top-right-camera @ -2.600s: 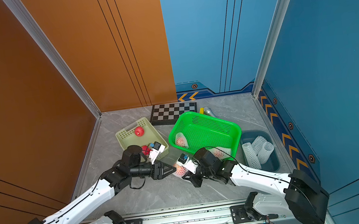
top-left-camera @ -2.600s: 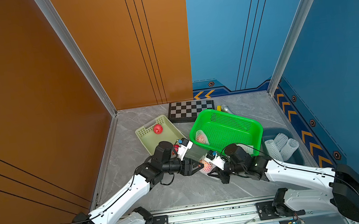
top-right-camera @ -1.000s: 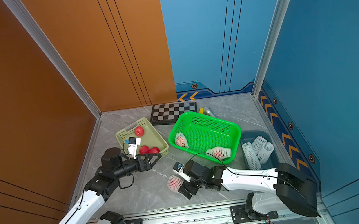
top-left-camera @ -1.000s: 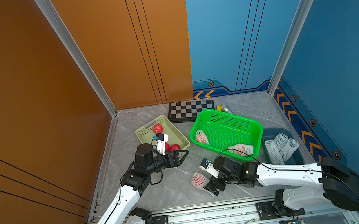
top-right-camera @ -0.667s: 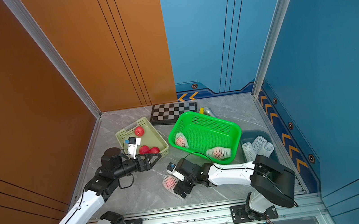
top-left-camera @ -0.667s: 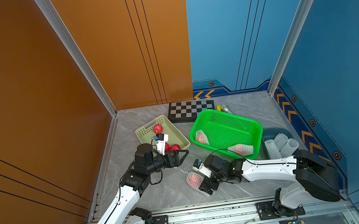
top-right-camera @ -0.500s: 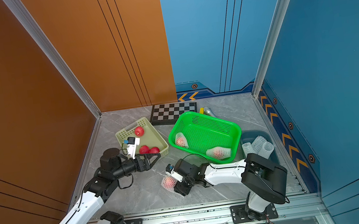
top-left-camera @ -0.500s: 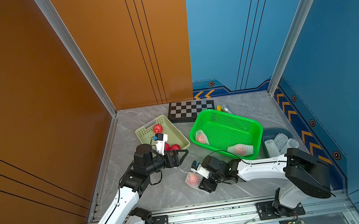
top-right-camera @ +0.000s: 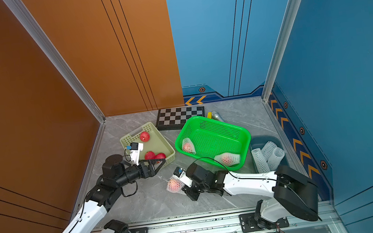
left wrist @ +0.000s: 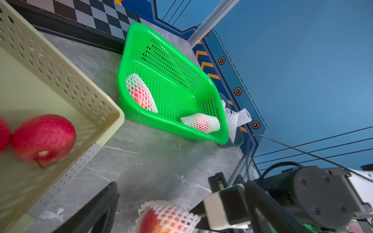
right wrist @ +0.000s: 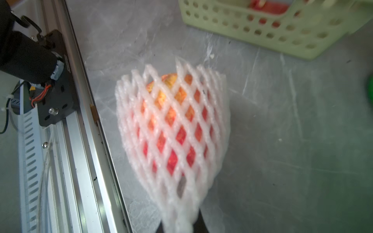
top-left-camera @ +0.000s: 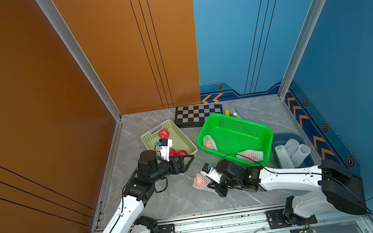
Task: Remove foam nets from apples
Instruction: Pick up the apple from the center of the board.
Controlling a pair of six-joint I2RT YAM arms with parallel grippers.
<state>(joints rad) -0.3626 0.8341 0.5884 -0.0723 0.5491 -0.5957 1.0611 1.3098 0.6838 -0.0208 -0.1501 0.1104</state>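
**Netted apple at the table's 6 o'clock.** The right gripper (top-left-camera: 212, 187) is closed on the pinched tail of the net (right wrist: 173, 129), at 4 o'clock of the apple (right wrist: 161, 94) inside it. Net and apple are held up off the table (top-left-camera: 182, 205), close to the rail (right wrist: 84, 141). The left gripper (top-left-camera: 189, 160) is wide open and empty. It is apart from the net, at its 11 o'clock, beside the tray (top-left-camera: 155, 129).

Likely failures:
- The grip takes foam only, so a pull with nothing bracing the apple probably drags both along.
- A further lift may tip the apple out of the open far end, and it may roll toward the rail.
- Thin foam may slip from the jaws or tear.
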